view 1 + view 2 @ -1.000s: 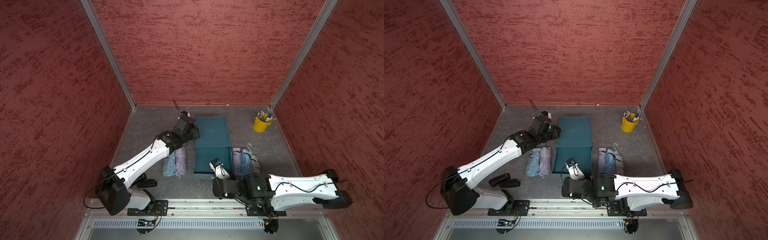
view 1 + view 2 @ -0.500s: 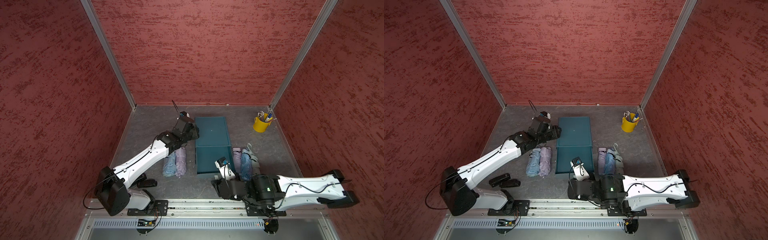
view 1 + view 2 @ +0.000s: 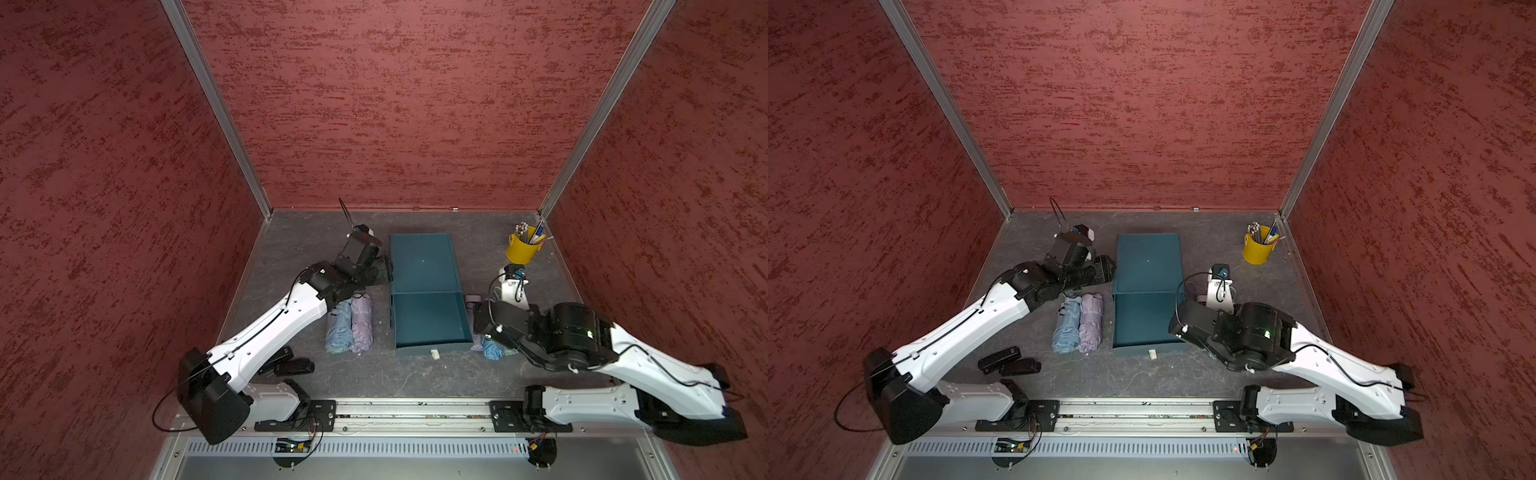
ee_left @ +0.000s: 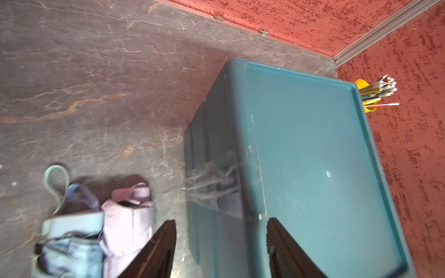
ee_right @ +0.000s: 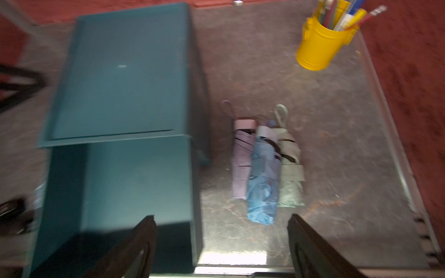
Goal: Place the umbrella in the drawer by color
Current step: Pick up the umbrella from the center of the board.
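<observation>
Umbrellas are lying folded on the table, two left of the teal drawer unit and three right of it. Its drawer is sitting pulled out, apparently empty. Left fingers and right fingers are hanging apart, gripping nothing. Each umbrella is probably light, with soft, slippery fabric over stiff ribs, so pinching it mid-roll looks best.
</observation>
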Action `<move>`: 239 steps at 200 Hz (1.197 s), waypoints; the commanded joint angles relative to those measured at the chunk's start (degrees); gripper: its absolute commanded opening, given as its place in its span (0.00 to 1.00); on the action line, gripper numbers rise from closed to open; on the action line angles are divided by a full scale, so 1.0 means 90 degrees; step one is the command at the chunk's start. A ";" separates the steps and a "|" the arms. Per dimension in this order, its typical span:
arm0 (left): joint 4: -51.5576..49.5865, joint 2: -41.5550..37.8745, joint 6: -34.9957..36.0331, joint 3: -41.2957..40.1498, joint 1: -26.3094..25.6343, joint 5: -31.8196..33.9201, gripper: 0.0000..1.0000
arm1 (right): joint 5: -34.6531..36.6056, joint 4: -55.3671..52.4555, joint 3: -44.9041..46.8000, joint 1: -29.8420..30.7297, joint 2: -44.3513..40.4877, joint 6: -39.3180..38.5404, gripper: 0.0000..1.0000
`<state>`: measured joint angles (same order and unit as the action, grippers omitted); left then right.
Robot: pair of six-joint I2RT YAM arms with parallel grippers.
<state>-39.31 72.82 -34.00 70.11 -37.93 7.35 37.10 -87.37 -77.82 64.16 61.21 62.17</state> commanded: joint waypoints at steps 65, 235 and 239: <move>0.0391 -0.1336 0.0051 -0.0499 -0.0014 -0.0781 0.68 | -0.2874 0.3021 0.3460 -0.2776 0.0064 -0.1543 0.81; 0.0246 -0.1055 0.0264 -0.0202 -0.0259 -0.0793 0.66 | -0.2086 0.2589 0.2940 -0.2910 -0.0376 -0.1941 0.00; 0.0212 -0.1051 0.0280 -0.0159 -0.0262 -0.0763 0.67 | -0.2026 0.2525 0.2773 -0.2903 -0.0405 -0.2016 0.00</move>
<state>-36.97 63.11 -33.36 65.69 -39.99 -0.12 13.17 -61.04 -45.04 38.24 60.14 46.78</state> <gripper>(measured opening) 0.662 0.092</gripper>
